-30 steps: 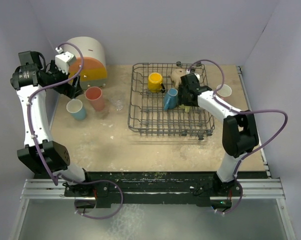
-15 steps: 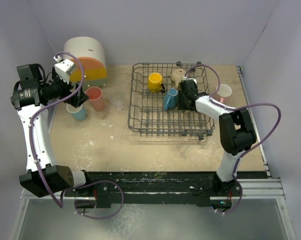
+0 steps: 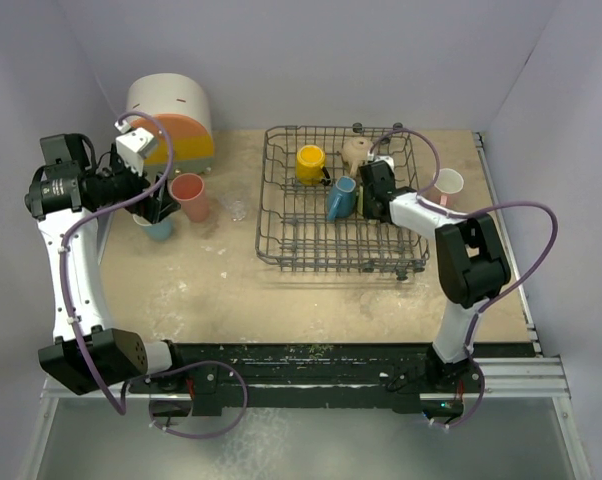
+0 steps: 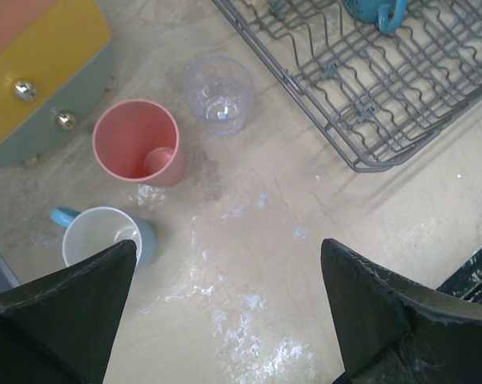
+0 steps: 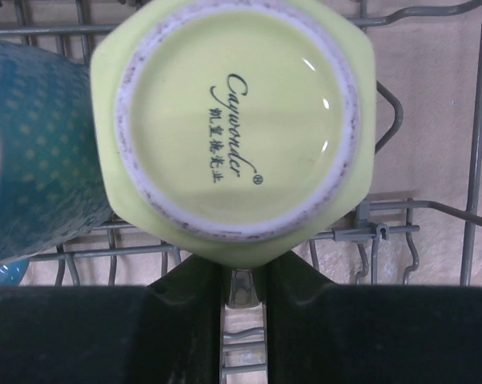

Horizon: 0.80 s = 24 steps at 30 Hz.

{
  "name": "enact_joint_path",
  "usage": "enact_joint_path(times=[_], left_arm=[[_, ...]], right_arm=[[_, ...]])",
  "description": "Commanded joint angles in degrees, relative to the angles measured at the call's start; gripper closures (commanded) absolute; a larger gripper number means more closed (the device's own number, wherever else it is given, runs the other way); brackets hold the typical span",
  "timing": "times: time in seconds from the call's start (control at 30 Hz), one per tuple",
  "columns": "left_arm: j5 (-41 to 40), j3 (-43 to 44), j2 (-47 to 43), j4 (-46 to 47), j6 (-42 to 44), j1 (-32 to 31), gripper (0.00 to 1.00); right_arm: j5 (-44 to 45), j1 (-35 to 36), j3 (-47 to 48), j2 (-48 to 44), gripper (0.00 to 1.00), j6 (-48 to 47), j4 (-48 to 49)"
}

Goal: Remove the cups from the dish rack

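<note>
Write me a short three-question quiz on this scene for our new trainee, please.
1. True or false: the left fingers hold a cup.
2. In the right wrist view, the yellow-green cup shows the camera its: A) open mouth, B) base, C) handle.
3. In the left wrist view, how many cups stand on the table outside the dish rack?

Key
1. False: they are open with nothing between them.
2. B.
3. Three: the salmon tumbler, the clear glass and the blue mug.
</note>
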Motion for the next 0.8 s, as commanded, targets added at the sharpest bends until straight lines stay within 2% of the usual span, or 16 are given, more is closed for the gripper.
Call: enact_joint_path(times=[0.0,0.07,0.23,0.37,0.6,0.77], left_arm=[[-0.4,-2.7,-0.7,-0.4,2.6,-0.3,0.01],[-1.3,-3.8,-0.9,0.0,2.3,-1.4,0.01],[-9.3,-8.6,-2.1,2.7,0.2,-11.7,0.01],[-7.3,-10.3,-4.0,4.9,-0.9,-12.5,0.01],[-5.0,-10.2,-4.6,2.3,2.0,-12.7,0.01],[-2.2,-11.0,-6.7,1.6,6.7,-13.4,0.01]], right_arm=[[3.6,0.0,-1.4,-4.4,0.92,-0.1,3.9],[4.3,0.1,-0.9,-5.9,1.00,-0.2,3.7],[5.9,0.1,0.9,-10.1,1.00,-1.1,4.0],[6.5,0.1,1.2,-13.1,1.00,-1.7,5.9],[7.5,0.1,3.1,-15.4,1.00,-0.9,7.1],[2.1,1.7,6.7,-20.4,1.00,2.1,3.7]])
